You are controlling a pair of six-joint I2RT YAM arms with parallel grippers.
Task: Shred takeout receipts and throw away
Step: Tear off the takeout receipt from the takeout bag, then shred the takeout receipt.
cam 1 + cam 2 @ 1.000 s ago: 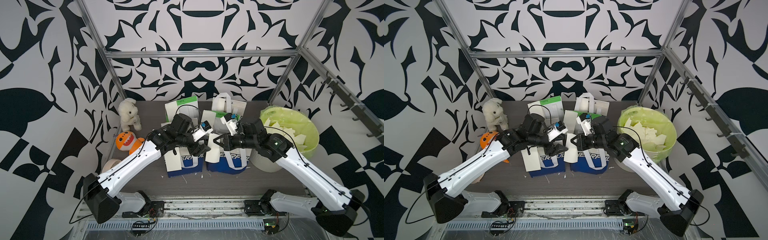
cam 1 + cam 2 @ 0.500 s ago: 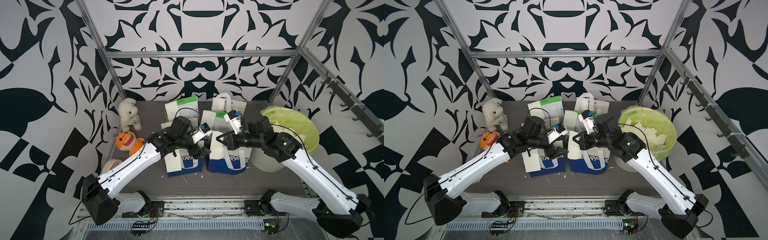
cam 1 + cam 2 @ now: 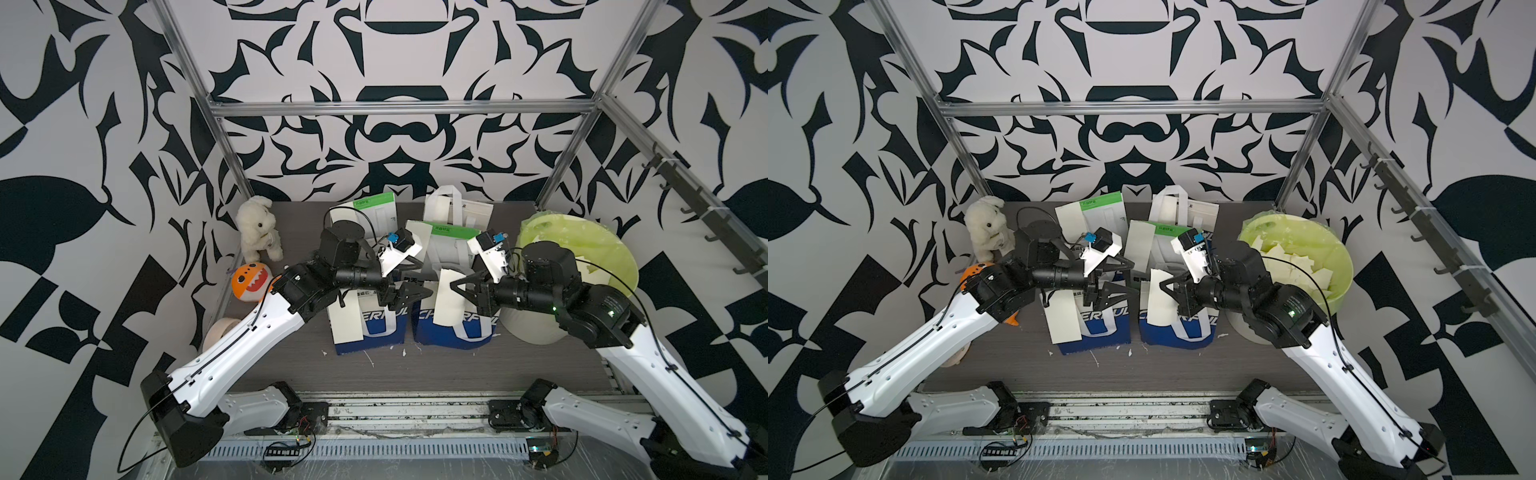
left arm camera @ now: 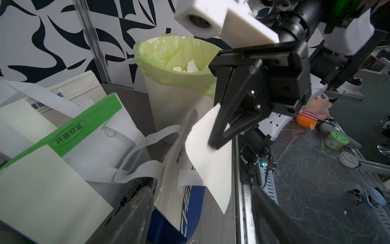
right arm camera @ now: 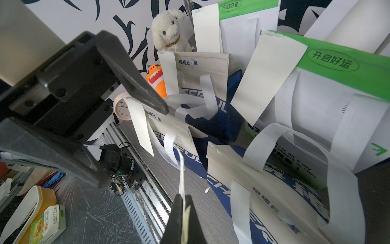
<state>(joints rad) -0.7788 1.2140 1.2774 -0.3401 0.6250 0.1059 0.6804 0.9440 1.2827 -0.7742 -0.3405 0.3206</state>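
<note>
Since a second ago the two sets of jaws have drawn apart: then they met over one slip, and now a clear gap lies between their tips above the front bags. The right jaws are clamped on the upper edge of a receipt piece (image 3: 448, 300), which hangs curled in front of the right front bag (image 3: 432, 336) with its lower edge free. In the right wrist view it shows edge-on (image 5: 182, 173) between the closed tips. The left jaws stand spread wide and hold nothing, pointing at that piece from just beside it. Another receipt (image 3: 347, 318) lies flat against the left front bag (image 3: 374, 345), and one more (image 3: 417, 235) leans on the green-topped bag (image 3: 451, 230) behind. The green-lined bin (image 3: 602, 249) stands at the bench's right edge, just behind the right jaws, with torn pieces (image 3: 1296, 266) inside. Bare bench (image 3: 457, 370) runs from the bags to the front edge, carrying a few small scraps (image 3: 404, 353)
</note>
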